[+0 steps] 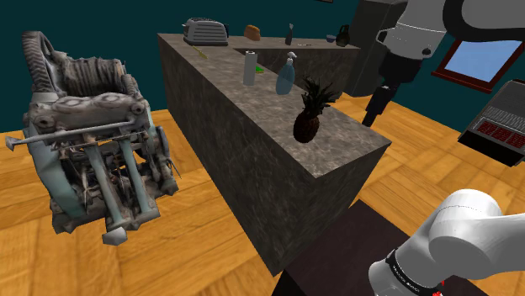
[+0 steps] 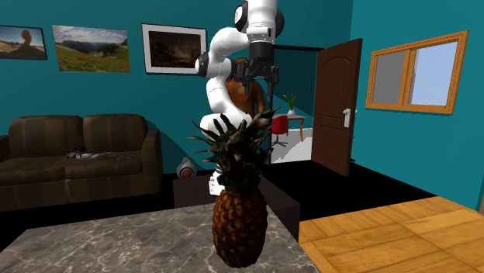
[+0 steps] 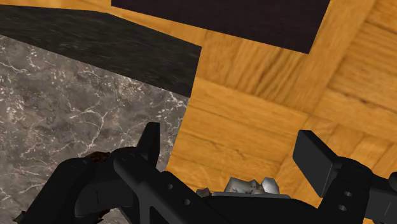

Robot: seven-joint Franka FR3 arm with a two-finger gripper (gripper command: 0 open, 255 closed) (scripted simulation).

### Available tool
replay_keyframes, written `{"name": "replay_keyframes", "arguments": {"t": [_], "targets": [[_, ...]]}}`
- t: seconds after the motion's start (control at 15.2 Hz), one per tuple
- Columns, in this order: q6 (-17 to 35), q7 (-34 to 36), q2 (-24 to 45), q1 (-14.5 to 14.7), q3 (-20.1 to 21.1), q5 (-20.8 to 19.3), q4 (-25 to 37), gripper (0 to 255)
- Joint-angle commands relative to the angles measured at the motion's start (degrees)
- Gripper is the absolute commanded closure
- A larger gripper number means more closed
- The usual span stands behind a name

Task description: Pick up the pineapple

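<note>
Pineapple (image 2: 239, 221) stands upright on the marble counter (image 1: 252, 109), beside and below my gripper (image 3: 232, 143). I see its fingers spread wide, empty, over the counter's edge and the wood floor (image 3: 254, 114).

We see a long grey marbled stone counter (image 1: 353, 139) running from the shoulder view's upper middle to its centre right. On it stand a dark brown pineapple (image 1: 308, 118), a pale blue spray bottle (image 1: 286, 74), a grey upright cylinder (image 1: 250, 67) and, top centre, a grey toaster (image 1: 206, 32).
</note>
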Motion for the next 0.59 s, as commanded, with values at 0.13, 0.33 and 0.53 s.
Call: {"name": "replay_keyframes", "arguments": {"t": [0.13,0.33,0.53], "targets": [[2.3,-3.0,2.0,-0.3,-2.3,-1.5,0.4,0],[5.8,-7.5,5.4,-0.7,-5.6,-3.3,1.6,0],[9.1,-11.9,9.5,-0.8,-8.9,-4.6,3.5,0]]}}
